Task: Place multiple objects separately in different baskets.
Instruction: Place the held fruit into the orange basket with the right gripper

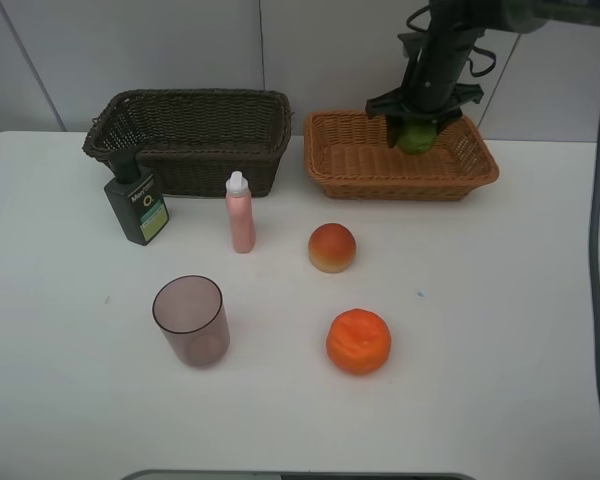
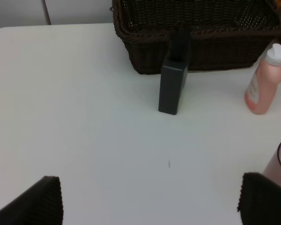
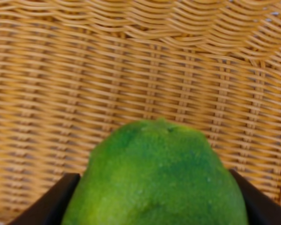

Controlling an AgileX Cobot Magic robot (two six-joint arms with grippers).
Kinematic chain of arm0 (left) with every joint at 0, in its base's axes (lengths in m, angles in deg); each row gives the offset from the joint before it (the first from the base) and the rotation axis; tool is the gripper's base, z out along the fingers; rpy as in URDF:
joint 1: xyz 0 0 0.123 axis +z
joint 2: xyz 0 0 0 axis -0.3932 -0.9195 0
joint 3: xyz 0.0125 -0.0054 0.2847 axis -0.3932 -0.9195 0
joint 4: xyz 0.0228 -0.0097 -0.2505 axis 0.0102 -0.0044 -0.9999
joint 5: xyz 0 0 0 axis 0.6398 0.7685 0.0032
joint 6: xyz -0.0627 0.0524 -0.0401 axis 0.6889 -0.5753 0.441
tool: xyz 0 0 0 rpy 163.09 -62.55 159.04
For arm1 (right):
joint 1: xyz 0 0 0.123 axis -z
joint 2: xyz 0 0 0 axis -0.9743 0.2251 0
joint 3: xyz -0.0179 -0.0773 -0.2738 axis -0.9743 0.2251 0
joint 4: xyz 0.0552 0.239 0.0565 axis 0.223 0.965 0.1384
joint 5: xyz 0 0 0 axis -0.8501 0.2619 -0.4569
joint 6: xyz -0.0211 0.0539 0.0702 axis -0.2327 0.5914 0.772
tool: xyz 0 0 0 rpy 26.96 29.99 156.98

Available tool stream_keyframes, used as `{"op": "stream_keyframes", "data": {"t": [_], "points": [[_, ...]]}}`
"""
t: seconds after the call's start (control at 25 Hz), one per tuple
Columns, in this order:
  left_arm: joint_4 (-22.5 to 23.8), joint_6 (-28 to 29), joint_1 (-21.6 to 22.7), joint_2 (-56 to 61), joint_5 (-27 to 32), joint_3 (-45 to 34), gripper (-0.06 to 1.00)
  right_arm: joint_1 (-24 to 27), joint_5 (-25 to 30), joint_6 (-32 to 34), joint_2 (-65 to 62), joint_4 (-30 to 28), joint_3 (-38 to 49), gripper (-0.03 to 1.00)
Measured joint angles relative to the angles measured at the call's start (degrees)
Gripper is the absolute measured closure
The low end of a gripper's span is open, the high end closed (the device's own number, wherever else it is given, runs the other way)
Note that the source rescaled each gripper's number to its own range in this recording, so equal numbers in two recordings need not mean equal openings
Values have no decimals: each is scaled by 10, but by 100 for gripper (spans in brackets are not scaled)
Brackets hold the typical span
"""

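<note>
The green fruit is held between the right fingers, which are closed against its sides. It hangs over the floor of the tan basket, toward the far side. Whether the weave is touched cannot be told.

The step in hand is judged to be the release. It would be done best if the fruit were lowered until just off the weave, well inside the rim. The fingers should then be opened slowly, so that the round fruit is not dropped and sent rolling. A straight lift is then advised, so that the basket's wall is not snagged.

The left fingers are spread wide and empty above the white surface. They are well away from the dark bottle, which stands just in front of the dark basket.
</note>
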Motion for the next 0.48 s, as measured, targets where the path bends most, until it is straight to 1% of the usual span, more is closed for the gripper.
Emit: {"op": "stream_keyframes", "data": {"t": [0.24, 0.48], "points": [[0, 0, 0, 0, 0, 0, -1, 3, -49, 0, 22, 0, -3, 97], [0, 0, 0, 0, 0, 0, -1, 3, -71, 0, 25, -2, -3, 97]]}}
